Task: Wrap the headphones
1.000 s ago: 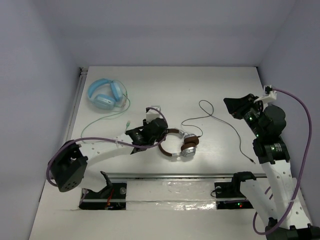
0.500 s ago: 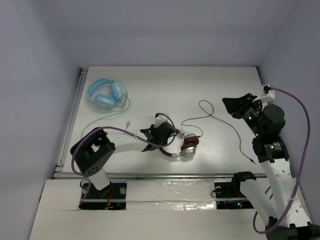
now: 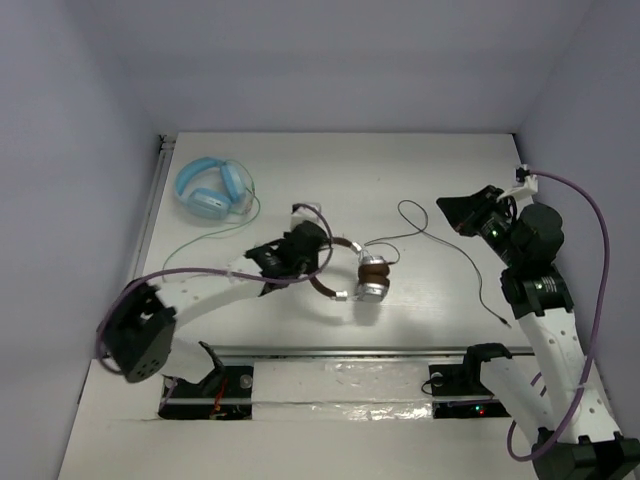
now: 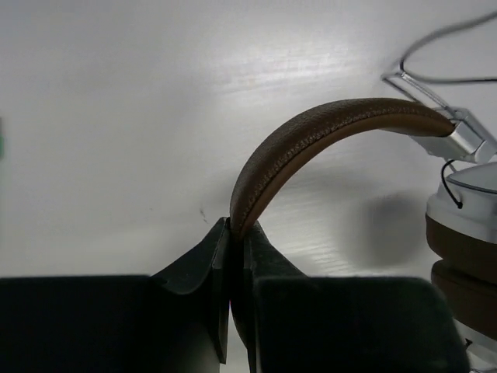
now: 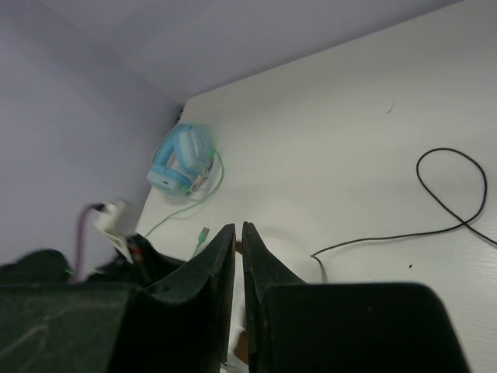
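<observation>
The headphones have a brown headband and stacked silver cups with brown pads. My left gripper is shut on the headband's left end. The band arches off the table and casts a shadow below, with the cups hanging at its right end. Their thin black cable loops on the table and trails to a plug near the right arm. My right gripper hovers high over the cable loop. Its jaws are shut to a thin slit with nothing between them.
Light blue headphones lie at the back left, their green cable trailing toward the left arm. A metal rail runs along the table's near edge. Walls close in the back and both sides.
The left gripper reached the headband, closed on it and drew the headphones up and slightly back-left. The right gripper's jaws narrowed and it shifted a little left.
</observation>
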Robot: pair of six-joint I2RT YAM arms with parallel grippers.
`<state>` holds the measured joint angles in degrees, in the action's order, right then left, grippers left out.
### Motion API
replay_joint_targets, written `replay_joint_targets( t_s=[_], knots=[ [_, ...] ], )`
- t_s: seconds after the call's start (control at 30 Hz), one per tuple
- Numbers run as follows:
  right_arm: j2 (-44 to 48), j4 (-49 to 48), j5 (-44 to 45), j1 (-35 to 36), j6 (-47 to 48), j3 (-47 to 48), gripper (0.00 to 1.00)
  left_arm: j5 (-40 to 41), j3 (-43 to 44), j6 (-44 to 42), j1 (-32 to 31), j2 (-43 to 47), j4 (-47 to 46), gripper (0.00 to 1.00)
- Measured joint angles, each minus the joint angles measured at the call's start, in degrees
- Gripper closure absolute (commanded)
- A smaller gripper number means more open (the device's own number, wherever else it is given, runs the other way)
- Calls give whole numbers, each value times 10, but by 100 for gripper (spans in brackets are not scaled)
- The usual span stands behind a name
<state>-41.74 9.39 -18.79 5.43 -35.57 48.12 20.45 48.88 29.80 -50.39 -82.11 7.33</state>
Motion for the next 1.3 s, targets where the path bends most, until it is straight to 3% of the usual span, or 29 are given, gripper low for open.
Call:
replay_joint_targets(
  t_s=[0.1,0.23,0.27,0.53,0.7,0.87,1.1,1.2,1.3],
  knots=[
    [-18,-11,-19,11,-6,0,79,-39,23,-26,62,102,31,100],
    [-50,-54,-44,38,-16,-3,38,-97,85,-54,144,188,48,100],
    [-62,-70,-53,42,-16,-3,34,-111,102,-59,160,201,56,100],
    [-210,-179,-158,61,26,21,14,-251,193,-101,209,219,119,100],
    [-266,-204,-217,110,68,24,14,-287,236,-114,213,217,159,100],
    [-253,-245,-272,169,91,-5,16,-297,289,-122,213,211,173,100],
    [-241,-335,-313,179,66,-68,20,-314,311,-122,213,210,179,100],
    [-245,-350,-316,182,60,-69,26,-322,321,-122,213,204,183,100],
    [-238,-361,-316,185,59,-72,55,-327,333,-122,213,196,184,100]
  ],
)
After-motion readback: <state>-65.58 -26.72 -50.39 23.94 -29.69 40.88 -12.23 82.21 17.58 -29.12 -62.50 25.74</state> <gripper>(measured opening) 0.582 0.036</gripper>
